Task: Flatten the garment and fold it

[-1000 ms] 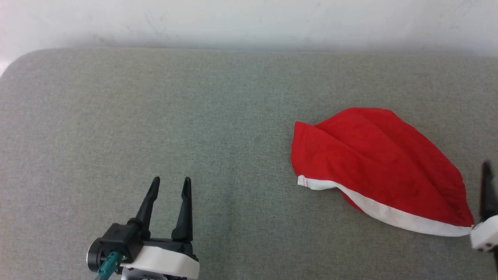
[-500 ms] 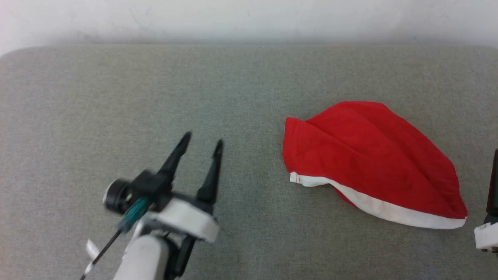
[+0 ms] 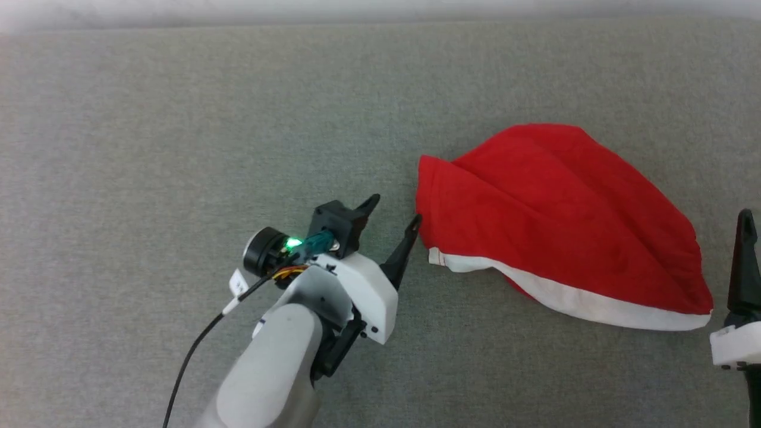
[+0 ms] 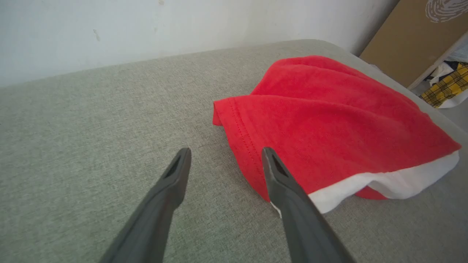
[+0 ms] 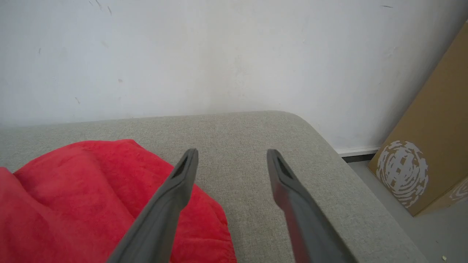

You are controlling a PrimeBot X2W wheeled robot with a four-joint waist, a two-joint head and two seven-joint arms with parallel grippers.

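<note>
Grey upholstered pad [image 3: 148, 148] carries everything, with a white wall [image 5: 182, 54] behind its far edge. Off the pad's right edge stands a cardboard box [image 5: 438, 128]. Its print [image 5: 401, 171] is a white fingerprint-like swirl.

Red shorts [image 3: 553, 214] lie on the right half of the pad, closer to the right edge. They're bunched in a folded hump, with the white hem trim [image 3: 571, 300] along the near side. They lie the same as a second ago.

My left gripper [image 3: 393, 211] has come up from the near-left of the pad. Fingers are spread wide with nothing in them. One fingertip [image 3: 414, 221] sits just beside the shorts' left stitched edge; I can't tell if it touches.

My right gripper [image 5: 232, 151] stays at the near right, by the shorts' right end. Fingers are apart and empty.

The head camera has tilted since the earlier frame, so the pad's far edge sits higher now.

Small stuff:
- Yellow plaid cloth [image 4: 444, 82] past the box.
- Green LED [image 3: 292, 242] lit on the left wrist.
- White tag [image 3: 238, 284] on the black cable [image 3: 196, 351], too small to read.
</note>
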